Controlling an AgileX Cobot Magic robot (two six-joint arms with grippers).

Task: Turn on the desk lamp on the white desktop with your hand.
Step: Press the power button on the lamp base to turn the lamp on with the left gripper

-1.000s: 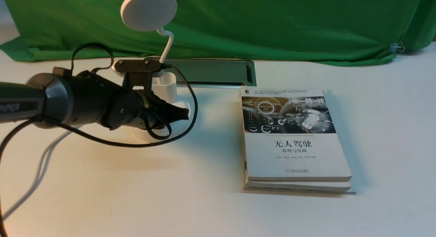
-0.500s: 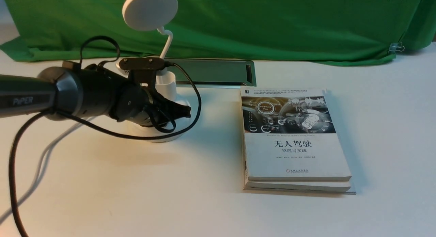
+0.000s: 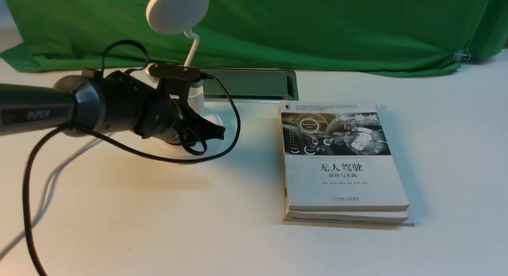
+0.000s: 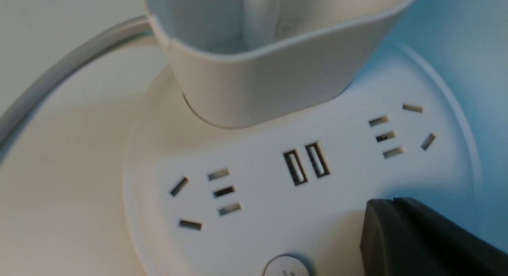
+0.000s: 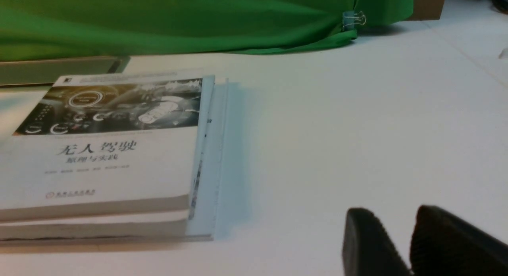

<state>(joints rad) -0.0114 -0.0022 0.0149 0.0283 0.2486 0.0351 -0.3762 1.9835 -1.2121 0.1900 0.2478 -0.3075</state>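
Standing at the back left of the white desktop (image 3: 198, 212), just in front of the metal-framed cable slot (image 3: 254, 83), the desk lamp (image 3: 177, 11) is showing no glow from its disc head, so the switch-on is not yet done. In the left wrist view its round base is filling the frame: the cup-shaped holder (image 4: 258, 69) behind, two USB ports (image 4: 305, 163) between the socket groups, and a round button (image 4: 286, 267) peeking in at the picture's edge.

The left gripper (image 3: 217, 131) is hovering low over that base with its fingers drawn together into one dark point, gripping nothing. Its tip is sitting beside the button, not on it; whether it is touching the plastic I cannot tell.

To do this step well, the tip is probably needing a small sideways correction until it is centred over the button, then a short, straight, gentle press. Pushing at an angle is risking sliding the light base or catching a socket slot.

A paperback book (image 3: 341, 177) is lying well apart to the right. The right gripper (image 5: 410, 244) is idling low beyond it, a gap showing between its fingers; it is partly open.
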